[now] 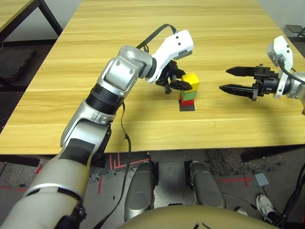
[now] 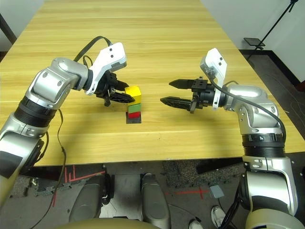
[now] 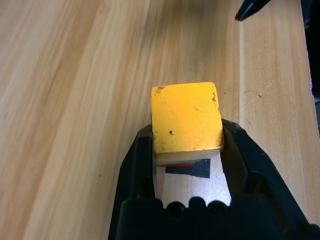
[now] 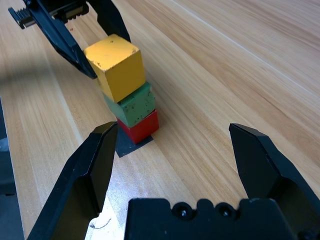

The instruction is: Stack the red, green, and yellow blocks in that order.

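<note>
The red block sits on a flat black patch near the middle of the table. The green block rests on the red one. On top is the yellow block, turned a little askew from the green one. My left gripper reaches in from the left and is shut on the yellow block, one finger on each side. My right gripper hovers to the right of the stack, apart from it, with its fingers wide open and nothing between them.
The wooden table stretches far back and to both sides of the stack. Its front edge runs just below the arms. Beyond the table's far left corner stands another table.
</note>
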